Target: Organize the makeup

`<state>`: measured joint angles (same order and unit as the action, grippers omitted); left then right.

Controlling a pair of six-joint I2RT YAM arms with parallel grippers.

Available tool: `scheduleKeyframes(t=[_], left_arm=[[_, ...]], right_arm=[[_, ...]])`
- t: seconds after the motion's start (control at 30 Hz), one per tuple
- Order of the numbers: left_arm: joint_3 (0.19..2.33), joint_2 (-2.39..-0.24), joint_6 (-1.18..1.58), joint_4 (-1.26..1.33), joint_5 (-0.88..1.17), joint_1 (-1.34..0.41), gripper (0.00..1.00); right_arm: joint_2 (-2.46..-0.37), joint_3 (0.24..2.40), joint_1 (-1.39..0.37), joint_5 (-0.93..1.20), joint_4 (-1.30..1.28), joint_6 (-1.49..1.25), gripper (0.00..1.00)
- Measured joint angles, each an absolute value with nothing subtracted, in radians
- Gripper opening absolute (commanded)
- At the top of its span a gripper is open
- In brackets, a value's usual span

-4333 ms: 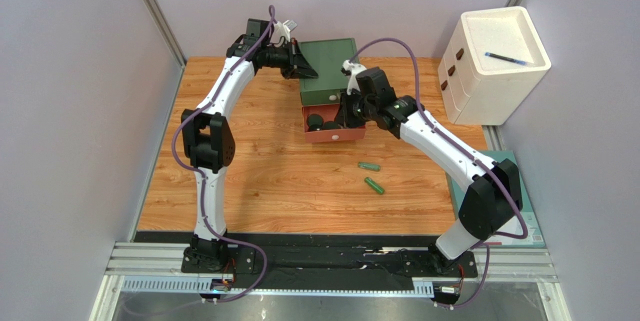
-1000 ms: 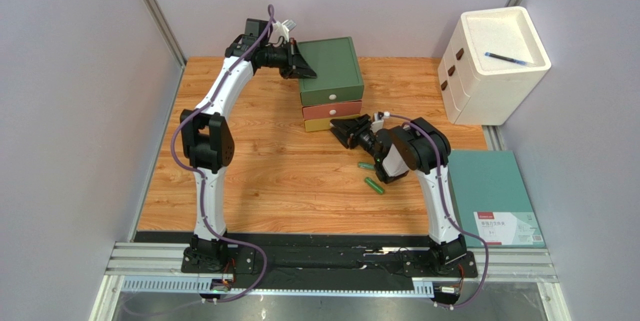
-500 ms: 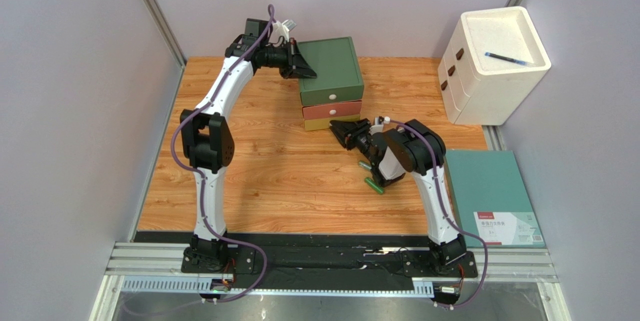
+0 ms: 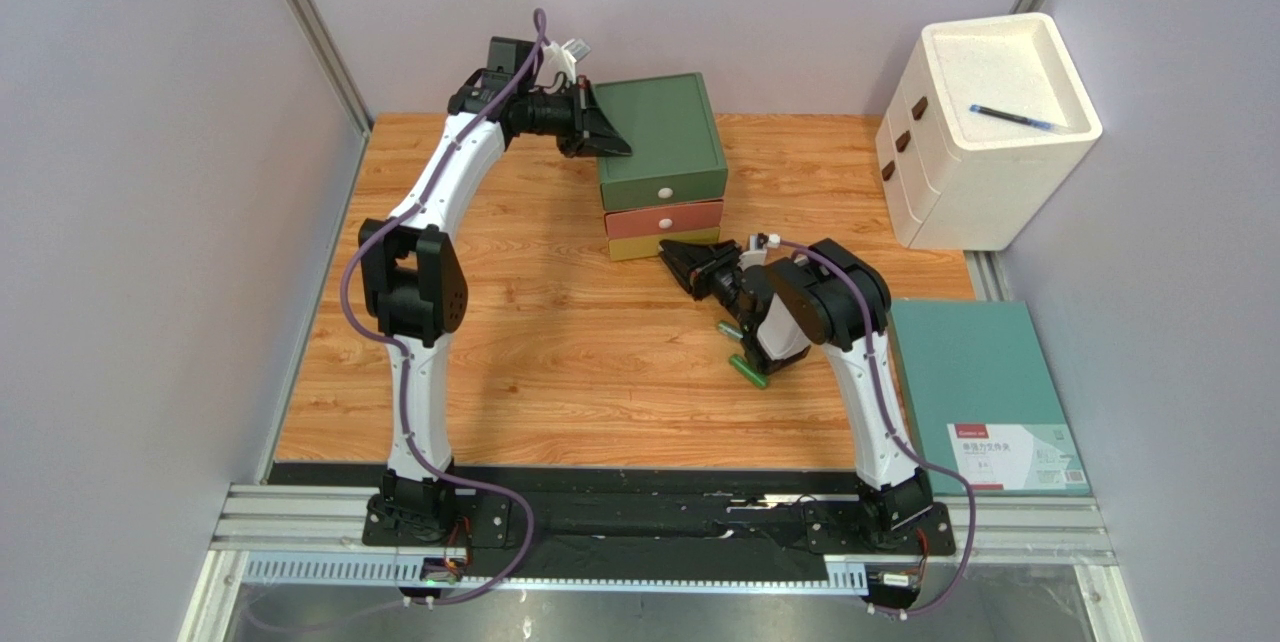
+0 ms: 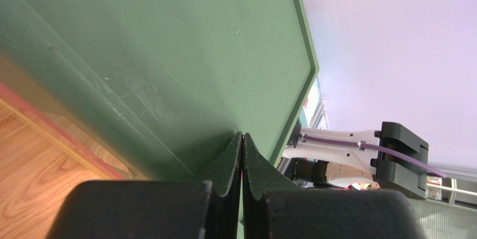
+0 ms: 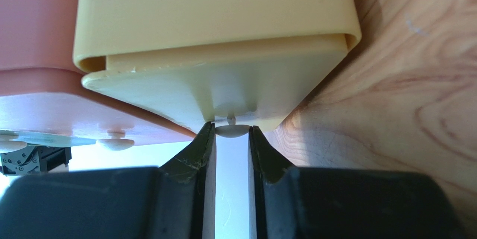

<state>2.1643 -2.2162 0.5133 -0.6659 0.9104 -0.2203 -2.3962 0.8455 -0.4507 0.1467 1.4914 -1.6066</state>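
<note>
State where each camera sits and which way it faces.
Top external: above and behind, looking down at the table; left arm and right arm whole, left claw on the drawer box, right claw at its front.
Left wrist: on the left arm, facing along the box's green top; shut claw shows, right arm beyond.
Right wrist: low, facing the yellow drawer; its fingers flank the knob.
Shared: all see the drawer box.

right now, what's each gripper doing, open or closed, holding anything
left gripper: closed, empty, tips against the green box.
right gripper: closed on the knob of the yellow drawer.
</note>
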Motion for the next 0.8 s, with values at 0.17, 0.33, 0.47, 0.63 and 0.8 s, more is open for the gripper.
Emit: scheduleKeyframes(t=[0.17, 0.33, 0.47, 0.63, 0.8], left_arm=[[2.164, -2.216, 0.514, -0.667, 0.911, -0.22, 0.0], [2.164, -2.216, 0.514, -0.667, 0.911, -0.22, 0.0], [2.165, -2.216, 0.514, -0.666, 0.911, -0.22, 0.0], [2.165, -2.216, 0.516, -0.665, 0.911, -0.22, 0.0], [2.165, -2.216, 0.518, -0.665, 0.911, -0.22, 0.0]], right_arm=[[-2.393, 0.833, -0.451, 0.147, 1.491, -1.606, 0.09], [-2.374, 0.802, -0.451, 0.149, 1.491, -1.608, 0.07], [-2.356, 0.772, -0.451, 0.16, 1.49, -1.615, 0.07], [-2.325, 0.722, -0.451, 0.175, 1.489, -1.626, 0.06], [-2.285, 0.653, -0.451, 0.199, 1.489, -1.635, 0.04]])
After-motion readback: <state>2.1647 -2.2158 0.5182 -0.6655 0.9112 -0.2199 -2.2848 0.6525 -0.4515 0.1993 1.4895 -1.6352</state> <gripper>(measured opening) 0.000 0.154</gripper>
